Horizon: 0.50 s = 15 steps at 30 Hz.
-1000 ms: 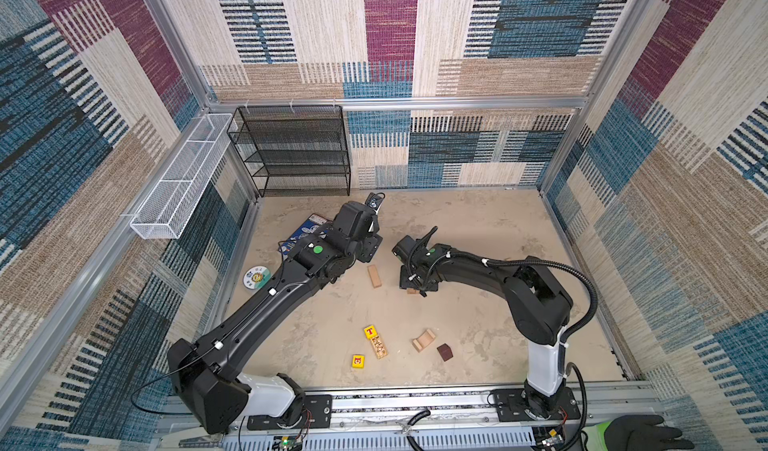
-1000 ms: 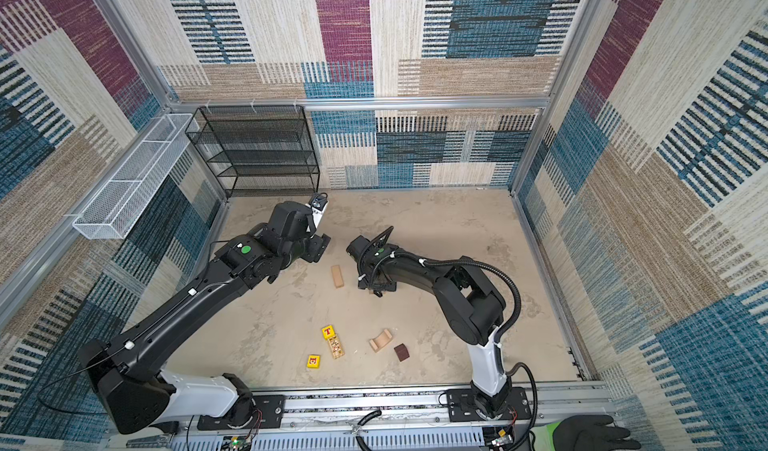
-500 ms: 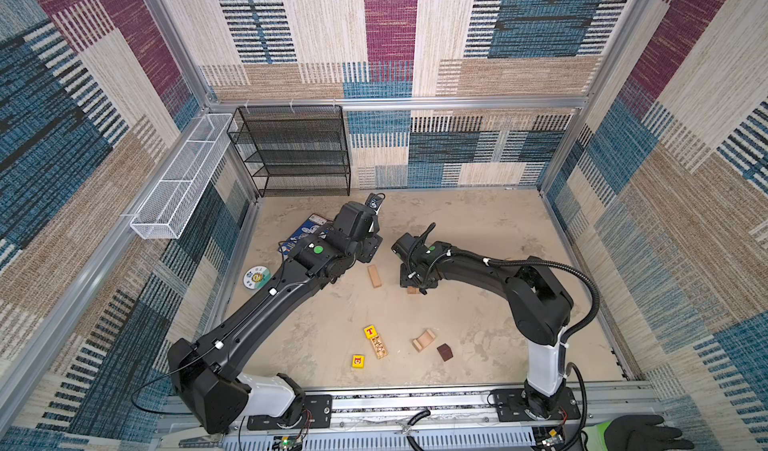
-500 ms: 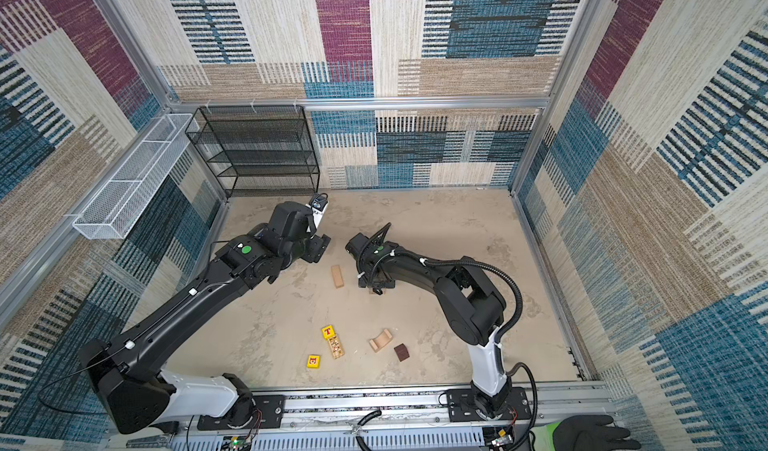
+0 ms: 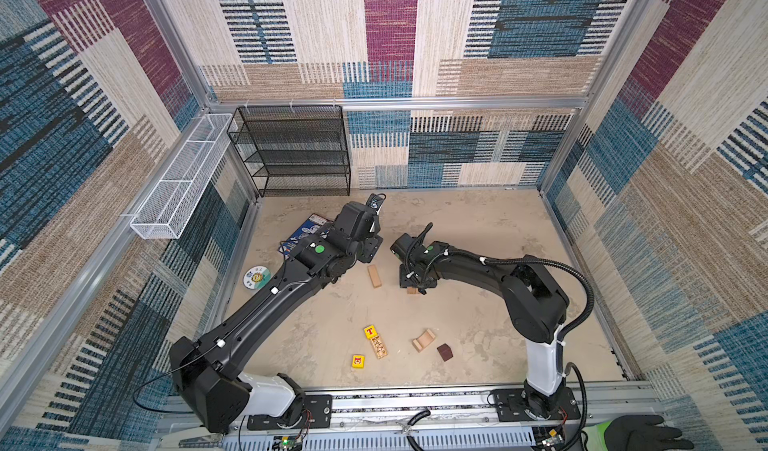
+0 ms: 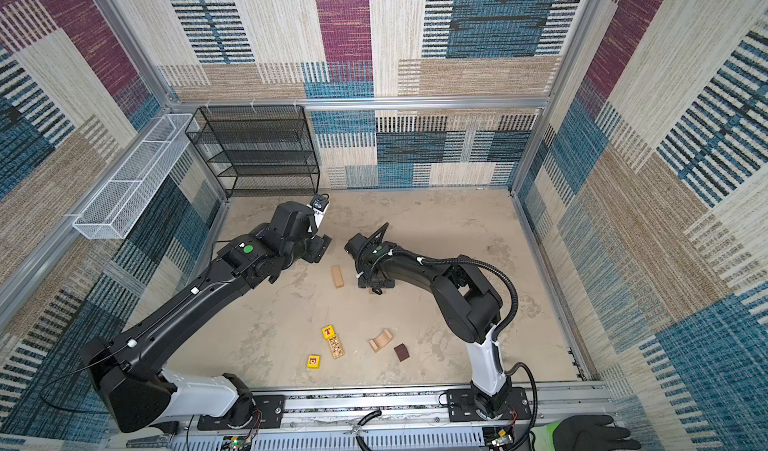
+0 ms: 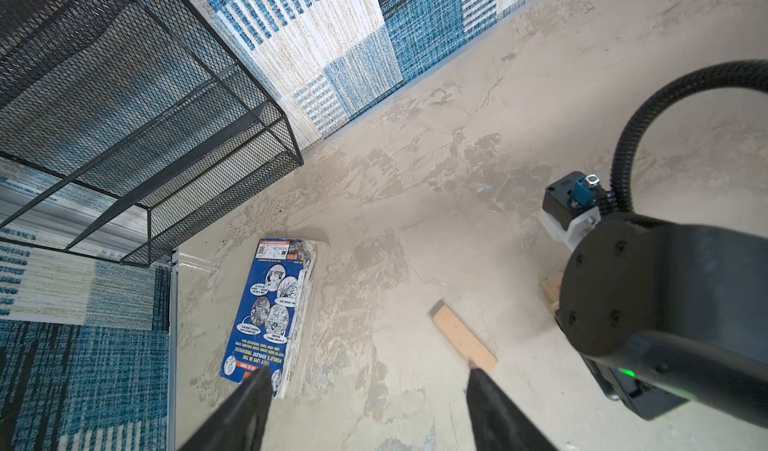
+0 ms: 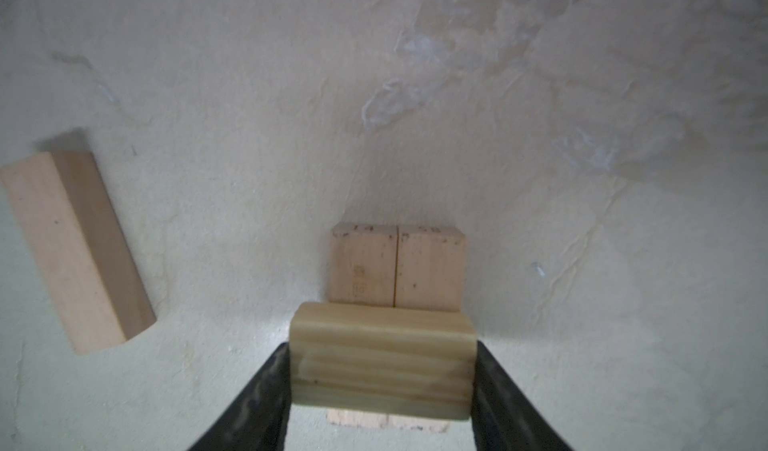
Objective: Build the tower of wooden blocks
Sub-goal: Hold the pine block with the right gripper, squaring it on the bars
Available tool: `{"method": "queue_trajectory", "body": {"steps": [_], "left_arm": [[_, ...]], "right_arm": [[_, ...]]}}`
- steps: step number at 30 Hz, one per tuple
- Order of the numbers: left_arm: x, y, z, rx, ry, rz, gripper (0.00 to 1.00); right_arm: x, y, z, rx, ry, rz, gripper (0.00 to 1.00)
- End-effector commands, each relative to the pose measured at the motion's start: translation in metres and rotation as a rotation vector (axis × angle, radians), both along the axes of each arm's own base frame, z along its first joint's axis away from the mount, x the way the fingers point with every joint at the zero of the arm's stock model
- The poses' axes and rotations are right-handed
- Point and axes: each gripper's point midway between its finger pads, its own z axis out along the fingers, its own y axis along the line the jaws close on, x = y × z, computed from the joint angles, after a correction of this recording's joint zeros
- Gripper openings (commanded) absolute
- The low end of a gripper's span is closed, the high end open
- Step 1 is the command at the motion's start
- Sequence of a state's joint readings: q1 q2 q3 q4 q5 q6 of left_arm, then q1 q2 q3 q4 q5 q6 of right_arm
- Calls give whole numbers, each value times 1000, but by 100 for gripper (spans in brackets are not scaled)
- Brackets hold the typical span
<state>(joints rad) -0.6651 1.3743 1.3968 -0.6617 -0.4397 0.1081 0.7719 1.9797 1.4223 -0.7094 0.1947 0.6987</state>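
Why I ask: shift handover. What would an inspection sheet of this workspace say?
Surface: beige mottled tabletop, nothing spilled seen.
Job's things: two pale wood bars side by side, pale wood block held crosswise over them; loose pale wood bar nearby; yellow T cube, printed wood bar, yellow picture cube, pale wood arch, dark brown cube lie in front.
Clutter: blue printed booklet, round white printed disc.
Grippers: left gripper jaws open, empty; right gripper jaws shut on the block.
Cables: black corrugated hose along the right arm.
Surroundings: black mesh shelf rack, white wire basket, black gloved hand at the front edge.
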Motion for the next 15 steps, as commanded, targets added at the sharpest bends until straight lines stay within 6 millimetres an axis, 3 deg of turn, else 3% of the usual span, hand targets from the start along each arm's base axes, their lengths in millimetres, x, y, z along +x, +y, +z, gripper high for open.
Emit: {"method": "queue_trajectory", "body": {"steps": [1,15], "left_arm": [[2,0,2,11,-15,-2,78],[3,0,0,12,-13,0,78]], "right_arm": [[4,-1,2,-7,-18,-5,63],[6,-5,5,6,-22,-17,63]]}}
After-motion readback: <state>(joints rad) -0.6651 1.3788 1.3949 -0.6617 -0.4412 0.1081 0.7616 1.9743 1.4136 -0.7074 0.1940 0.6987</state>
